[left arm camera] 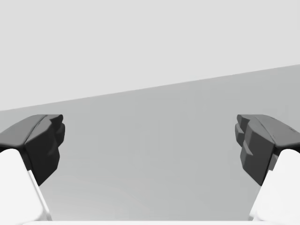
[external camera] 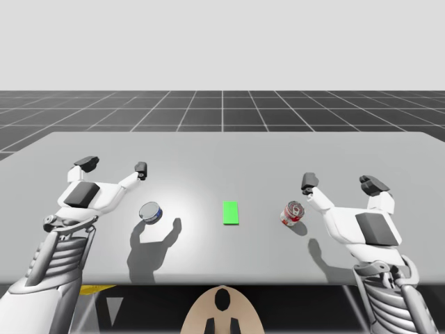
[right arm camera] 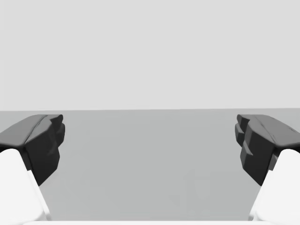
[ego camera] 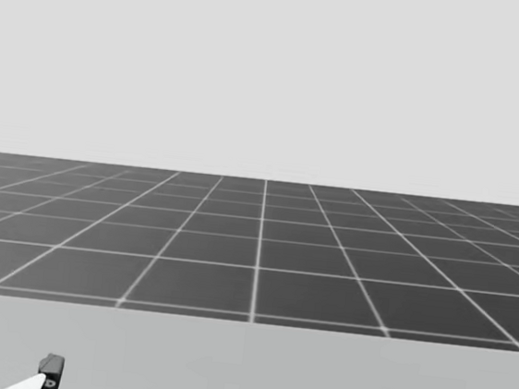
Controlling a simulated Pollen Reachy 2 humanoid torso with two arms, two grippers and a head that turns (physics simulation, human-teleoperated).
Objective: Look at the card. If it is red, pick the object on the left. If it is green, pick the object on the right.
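**STATUS: BOTH HANDS OPEN, NOTHING HELD; CARD IS GREEN**

1. Reference item. The flat green rectangular card [external camera: 231,213] lies on the grey table [external camera: 222,149], near its middle, with its long side running away from me. All positions below are given relative to this card.

2. Left of the card. The short blue round can with a silver end [external camera: 151,212] rests on the table, level with the card and well apart from it.

3. Right of the card. The red-and-white cylindrical can with a silver end [external camera: 293,213] rests on the table, level with the card and somewhat closer to it than the blue can. Whether it stands upright or tilted cannot be determined.

4. Left hand [external camera: 114,165]. It is left of the card, beyond the blue can and further out to the side. Its shadow falls on the table near the blue can. The left wrist view shows the left hand [left arm camera: 150,140] with its dark fingers [left arm camera: 42,145] spread wide and only bare table between them.

5. Right hand [external camera: 341,183]. It is right of the card, past the red-and-white can and slightly beyond it, not touching it. The right wrist view shows the right hand [right arm camera: 150,140] with its fingers [right arm camera: 262,145] wide apart over bare table.

6. Beyond the card. The table continues to its far edge, with a dark grid floor [ego camera: 258,250] behind it.
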